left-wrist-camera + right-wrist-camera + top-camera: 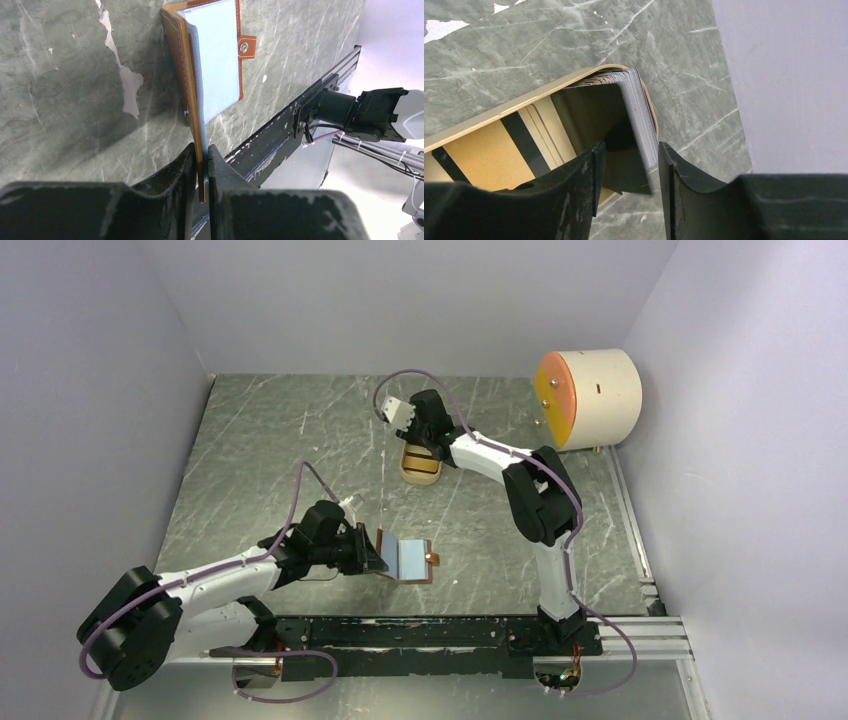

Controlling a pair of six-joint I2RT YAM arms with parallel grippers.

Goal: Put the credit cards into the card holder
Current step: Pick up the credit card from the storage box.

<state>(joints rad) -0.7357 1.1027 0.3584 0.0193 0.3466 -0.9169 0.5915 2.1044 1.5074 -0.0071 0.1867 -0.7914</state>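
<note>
Marbled grey-green table (270, 440), surface chipped white in places. Tan oval tray (420, 480) mid-table. Cream cylinder (598, 395), orange face, far right corner. Black rail (440, 630) along near edge

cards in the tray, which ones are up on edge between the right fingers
The dark grey stack, tilted up on edge between the fingers of the right gripper. The gold, black-striped cards lie flat in the tan tray.

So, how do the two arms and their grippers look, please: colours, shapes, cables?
Both arms match: the left arm and right arm have white links between bulky black joints. A thin mauve cable loops along each. The left gripper and right gripper each have two black, curved fingers, scuffed pale at the edges.
</note>
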